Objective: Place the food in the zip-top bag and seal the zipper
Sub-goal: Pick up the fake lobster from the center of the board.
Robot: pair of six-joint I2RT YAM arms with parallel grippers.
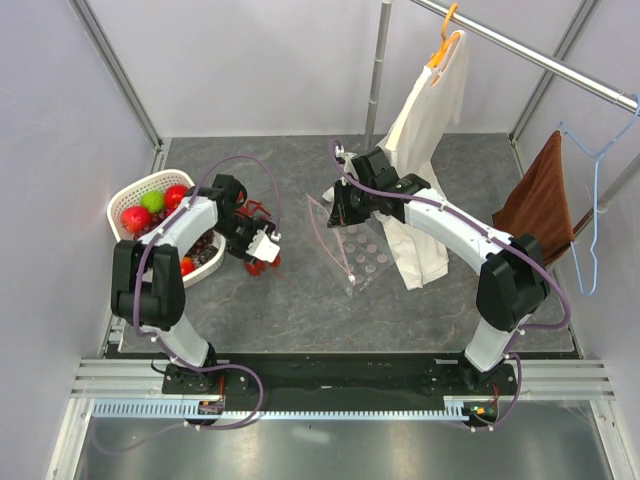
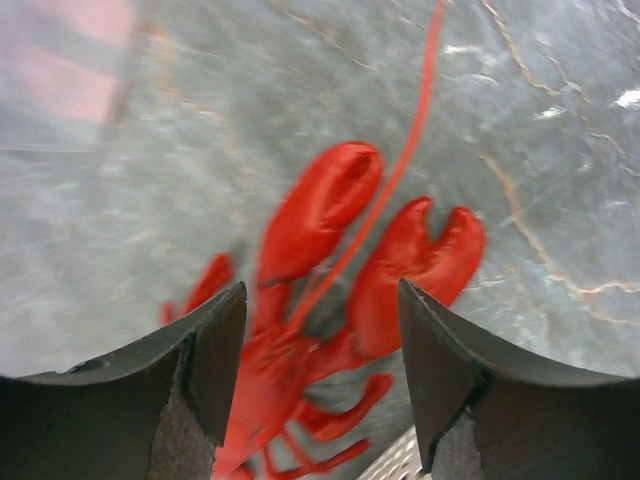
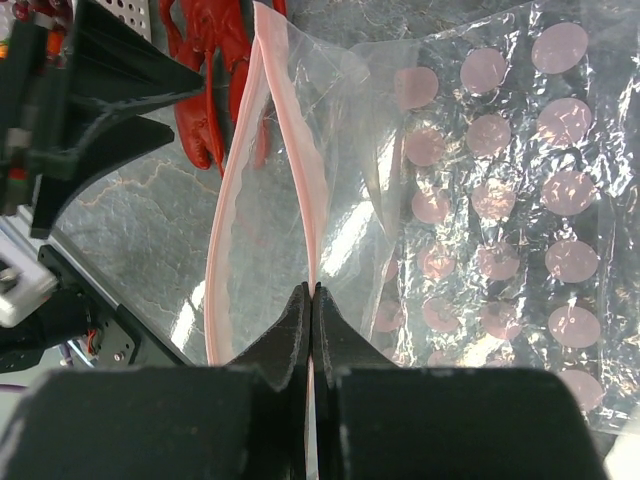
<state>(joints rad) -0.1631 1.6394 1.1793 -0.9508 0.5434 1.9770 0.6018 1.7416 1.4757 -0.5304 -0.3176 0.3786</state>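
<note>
**Bag mouth held apart, lobster under the left jaws**

We see the bag (image 1: pixel 358 248) near the middle of the tabletop (image 1: pixel 300 310), clear and crinkled, with rows of pale pink dots. Its zipper (image 3: pixel 228 200) is a thin pink strip, and its two lips stand apart in a narrow mouth. The right jaws are pressed together on one lip of the zipper, holding that edge up off the tabletop.

The left jaws are spread and straddle a red lobster (image 2: pixel 320 260) (its claws and a long feeler are plain in the left wrist view). We cannot tell whether they touch it. The lobster lies on the tabletop between the bag and the basket (image 1: pixel 122 197).

In the basket we see red apples (image 1: pixel 135 218), a green piece (image 1: pixel 152 200) and dark grapes (image 1: pixel 203 243).
</note>
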